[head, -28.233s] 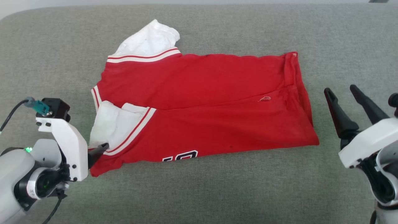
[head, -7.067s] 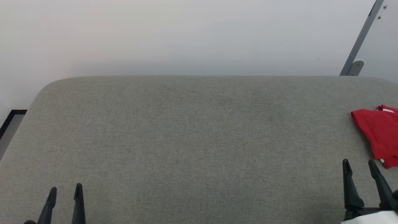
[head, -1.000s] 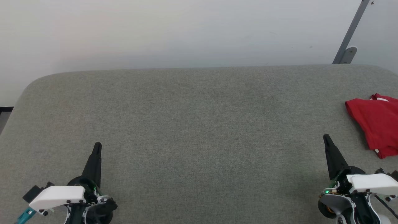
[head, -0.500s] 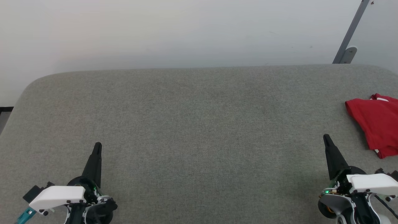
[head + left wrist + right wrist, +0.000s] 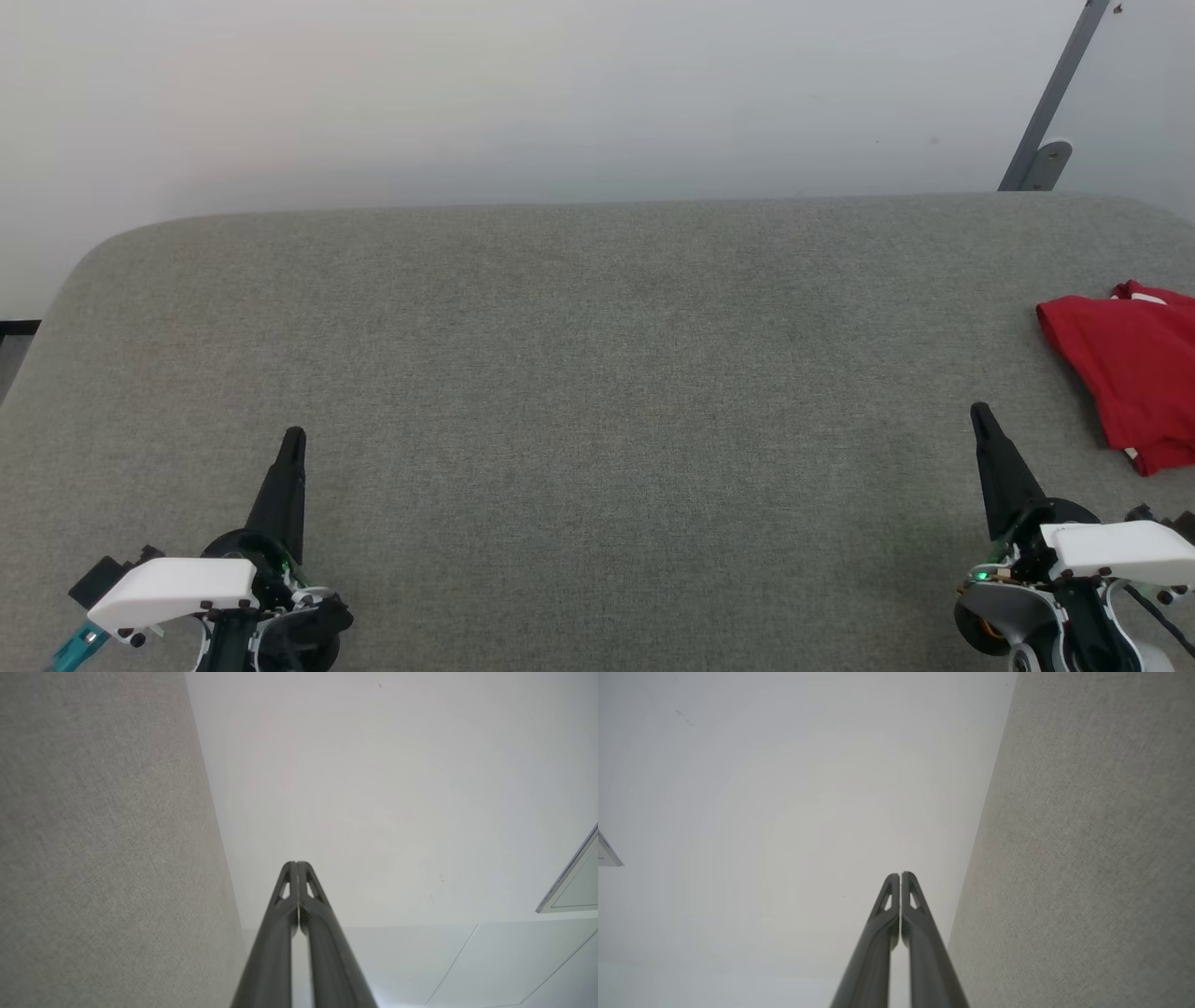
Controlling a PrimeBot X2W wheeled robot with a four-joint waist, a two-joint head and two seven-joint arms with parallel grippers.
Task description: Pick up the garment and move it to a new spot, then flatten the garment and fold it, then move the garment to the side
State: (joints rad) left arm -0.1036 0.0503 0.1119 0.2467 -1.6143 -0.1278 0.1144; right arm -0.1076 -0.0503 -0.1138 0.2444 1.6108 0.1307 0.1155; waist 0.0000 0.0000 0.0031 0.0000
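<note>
Shifted rightward, folded red jersey shirt (image 5: 1125,369) rests on grey fabric pad (image 5: 597,373).
Left gripper (image 5: 293,437), right gripper (image 5: 978,412): both clenched, empty.

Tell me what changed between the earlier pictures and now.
The shirt, half folded in front of the robot 28 seconds ago with the left gripper at its sleeve, now lies folded small at the right edge of the grey cushion, let go. The left gripper and the right gripper, open seven seconds ago, are shut and empty. Over the last second nothing moved.
</note>
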